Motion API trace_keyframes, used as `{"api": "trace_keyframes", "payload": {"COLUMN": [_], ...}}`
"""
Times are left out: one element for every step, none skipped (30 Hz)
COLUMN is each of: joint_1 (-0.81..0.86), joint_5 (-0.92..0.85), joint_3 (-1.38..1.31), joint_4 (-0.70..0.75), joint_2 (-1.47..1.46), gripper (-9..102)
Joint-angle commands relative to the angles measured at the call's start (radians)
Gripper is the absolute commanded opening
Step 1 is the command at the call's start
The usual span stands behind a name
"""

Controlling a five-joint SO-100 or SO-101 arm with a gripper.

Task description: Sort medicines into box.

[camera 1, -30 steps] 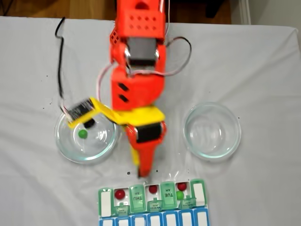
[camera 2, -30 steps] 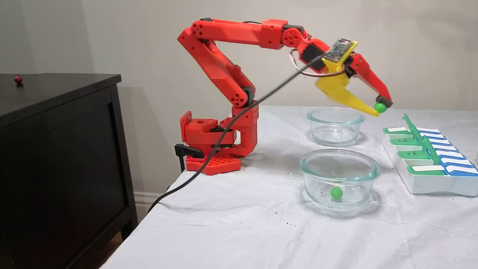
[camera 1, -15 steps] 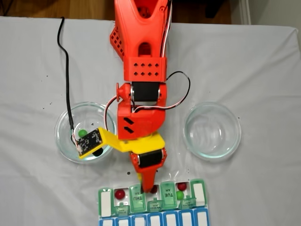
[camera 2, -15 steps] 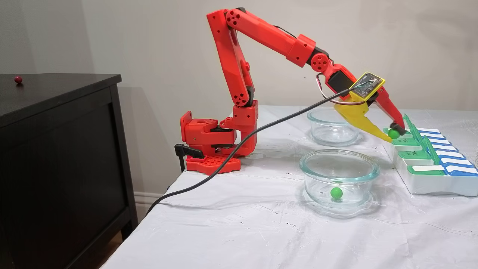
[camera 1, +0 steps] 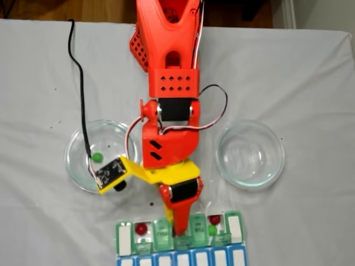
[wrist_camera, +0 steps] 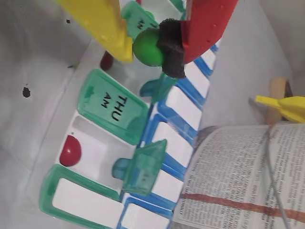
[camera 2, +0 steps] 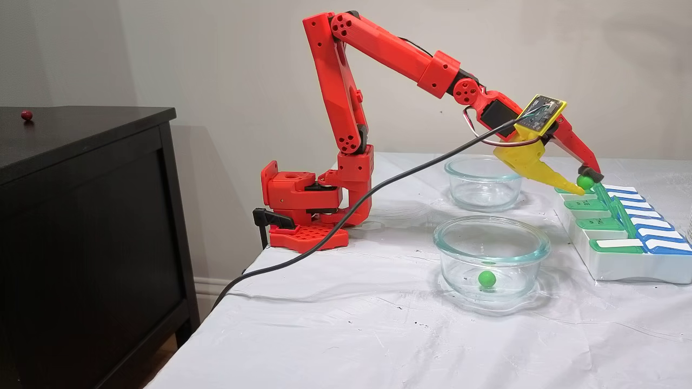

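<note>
My gripper [camera 2: 585, 182] is shut on a bright green medicine ball [wrist_camera: 147, 46], pinched between the yellow finger and the red finger's black pad. It hangs just above the middle of the box's green-lidded row [camera 1: 178, 228]. The box [camera 2: 621, 267] is a white pill organizer with green and blue lids. In the wrist view one open compartment beside the THU AM lid [wrist_camera: 113, 105] holds a dark red ball [wrist_camera: 70, 150]. In a fixed view from above, open compartments hold red balls [camera 1: 142, 228] [camera 1: 214, 219] and a green ball [camera 1: 212, 229]. Another green ball [camera 2: 486, 278] lies in the near glass dish [camera 2: 448, 237].
A second glass dish [camera 2: 481, 189] stands behind the first; seen from above it is on the right [camera 1: 249, 153]. The camera cable [camera 1: 80, 94] trails over the left dish. Printed paper [wrist_camera: 238, 176] lies beyond the box. A red ball [camera 2: 26, 114] rests on the black cabinet.
The arm has reached forward and down, carrying the green ball from just short of the box to just over the box's green row. The ball in the near dish has not moved.
</note>
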Motion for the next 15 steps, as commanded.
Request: {"api": "trace_keyframes", "payload": {"joint_1": [-0.012,-0.014,-0.017,-0.018,-0.02,-0.02,-0.02,-0.02,-0.02,-0.02,-0.021,-0.025,-0.028,-0.031,-0.034], "joint_5": [-0.014,-0.015,-0.017,-0.02,-0.021,-0.023,-0.025,-0.025,-0.025,-0.026,-0.028,-0.029,-0.032,-0.035,-0.035], "joint_3": [-0.066,-0.06,-0.057,-0.057,-0.057,-0.061,-0.071,-0.081,-0.091,-0.1,-0.109,-0.115,-0.121,-0.129,-0.137], "joint_4": [-0.023,-0.02,-0.02,-0.02,-0.023,-0.028,-0.032,-0.035,-0.041,-0.046,-0.048,-0.054,-0.06,-0.066,-0.074], "joint_2": [0.018,0.023,0.025,0.025,0.017,0.008,-0.009,-0.028,-0.043,-0.061,-0.08,-0.097,-0.115,-0.133,-0.15], "gripper": [0,0,0,0,0,0,0,0,0,0,0,0,0,0,0]}}
